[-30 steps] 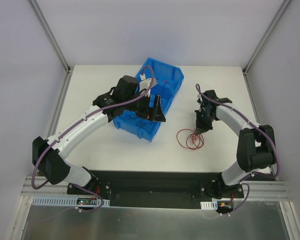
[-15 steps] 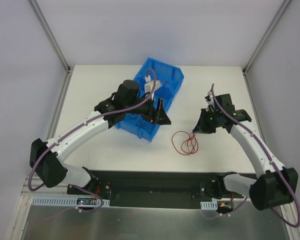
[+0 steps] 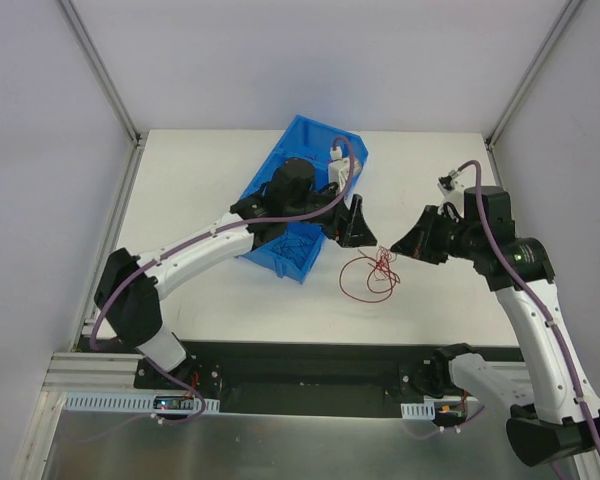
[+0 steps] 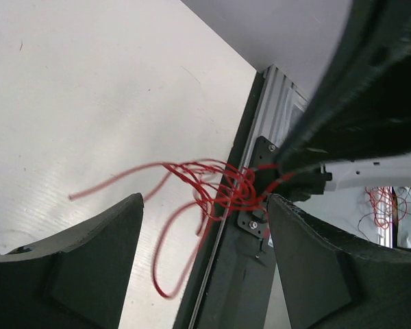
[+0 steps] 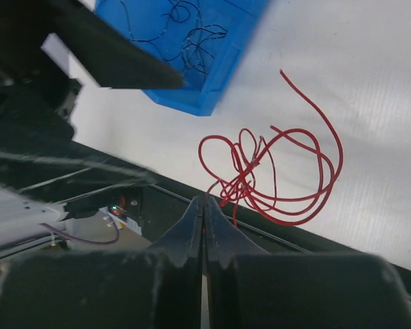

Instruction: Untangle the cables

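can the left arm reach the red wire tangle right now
Probably yes: the left pincer is open and, in its wrist view, the red cable tangle shows straight ahead between its fingers, nothing blocking. The right pincer, shut on it, is close.

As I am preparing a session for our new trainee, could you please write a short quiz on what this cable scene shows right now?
1. True or false: the left fingers are shut.
2. What do the right fingers pinch? A) a black cable B) the red cable C) nothing
3. Fill in: the black cables lie inside the ____.

Key: 1. False, they stand wide open. 2. B. 3. blue bin.
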